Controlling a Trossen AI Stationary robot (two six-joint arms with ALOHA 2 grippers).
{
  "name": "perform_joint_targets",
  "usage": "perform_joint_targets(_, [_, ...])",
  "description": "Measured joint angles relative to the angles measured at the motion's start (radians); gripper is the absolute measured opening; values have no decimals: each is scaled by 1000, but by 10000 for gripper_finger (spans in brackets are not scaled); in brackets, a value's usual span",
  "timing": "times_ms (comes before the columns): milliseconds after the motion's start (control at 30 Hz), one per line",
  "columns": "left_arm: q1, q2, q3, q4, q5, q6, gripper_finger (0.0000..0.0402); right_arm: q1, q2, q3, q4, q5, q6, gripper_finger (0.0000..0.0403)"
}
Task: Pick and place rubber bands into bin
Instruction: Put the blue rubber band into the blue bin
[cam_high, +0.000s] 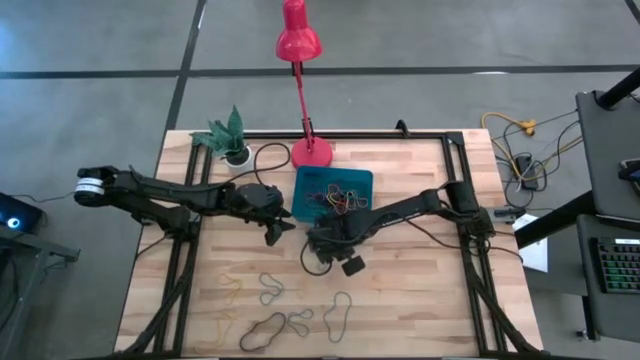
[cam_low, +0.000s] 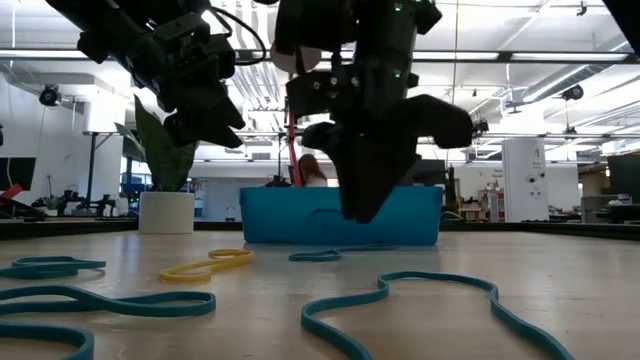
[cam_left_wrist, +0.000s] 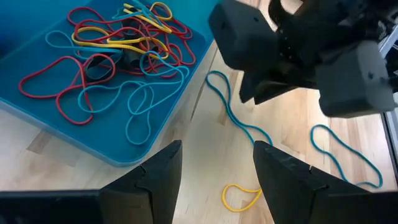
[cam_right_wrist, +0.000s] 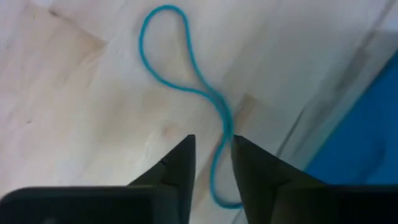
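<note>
The teal bin (cam_high: 305, 180) sits mid-table, toward the far edge, and holds a tangle of red, yellow and blue rubber bands (cam_left_wrist: 118, 56). A thin teal band (cam_right_wrist: 186, 81) lies on the wood just off the bin's near wall (cam_left_wrist: 231, 115). My right gripper (cam_right_wrist: 212, 140) hovers over it, its fingers narrowly open on either side of the strand and clear of the table (cam_low: 360, 205). My left gripper (cam_left_wrist: 217, 146) is open and empty, above the table to the bin's left near corner (cam_high: 275, 232). More bands (cam_high: 268, 290) lie on the near half.
A red lamp's base (cam_high: 311, 152), a white plant pot (cam_high: 236, 153) and a black cable loop (cam_high: 270, 155) stand by the far edge. A yellow band (cam_left_wrist: 239, 196) and several loose teal, yellow and dark bands (cam_high: 340, 312) lie toward the near edge. Black frame rails (cam_high: 178, 260) run along both sides.
</note>
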Motion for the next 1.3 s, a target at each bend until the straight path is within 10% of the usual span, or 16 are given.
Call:
perform_joint_targets(367, [0,0,0,-2,0,-6,183,-35,71,3,22,-26,-55,128])
perform_joint_targets(1300, [0,0,0,-8,0,2,183,-51,68,-2,-29,-132,23,8])
